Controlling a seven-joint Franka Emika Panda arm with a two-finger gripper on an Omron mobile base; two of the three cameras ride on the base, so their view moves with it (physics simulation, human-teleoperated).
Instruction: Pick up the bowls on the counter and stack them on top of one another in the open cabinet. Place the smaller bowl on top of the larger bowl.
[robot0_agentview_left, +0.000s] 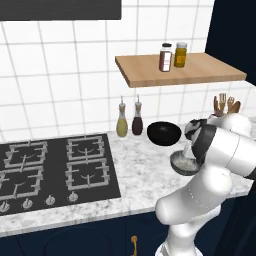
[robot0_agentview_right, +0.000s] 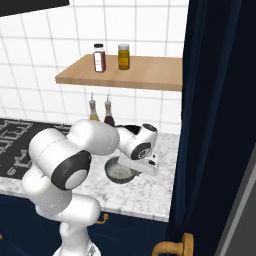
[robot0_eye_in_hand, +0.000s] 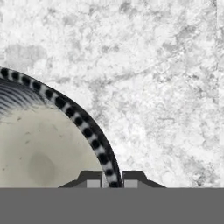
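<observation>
Smaller bowl (robot0_eye_in_hand: 39, 148): rigid, thin-walled, probably light and slick; sits on tabletop (robot0_eye_in_hand: 166, 87).
Hold: at the rim.
Jaws: straddling the rim, one finger (robot0_eye_in_hand: 92, 179) inside; whether pinched, cannot tell.

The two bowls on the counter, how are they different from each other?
The black bowl is wider and dark inside and out; the grey bowl is narrower with a pale speckled inside. The black bowl sits farther back near the two bottles, untouched; the grey bowl sits nearer the counter's front edge. The gripper has one finger on each side of the grey bowl's rim, not the black bowl's. Both are round and rest upright on the counter.
</observation>
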